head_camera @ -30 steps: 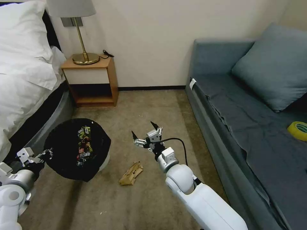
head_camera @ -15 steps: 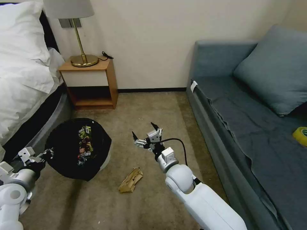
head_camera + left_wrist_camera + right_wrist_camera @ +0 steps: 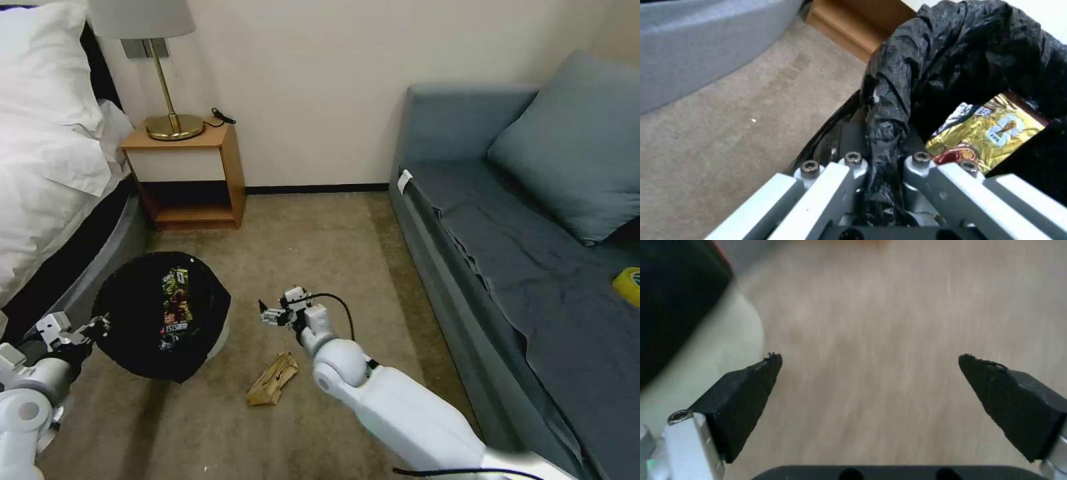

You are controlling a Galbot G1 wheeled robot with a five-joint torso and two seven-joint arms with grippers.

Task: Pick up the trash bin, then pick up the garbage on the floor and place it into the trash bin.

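Trash bin hangs tilted above the carpet near the bed, my left gripper clamped on its black bag at the rim, while my right gripper hovers with jaws wide apart over bare carpet between the bin and one crumpled tan scrap. My worry is the thin bag slipping or tearing in that pinch, dropping the bin and spilling it. I count one bin, one scrap on the floor, at least two wrappers inside.
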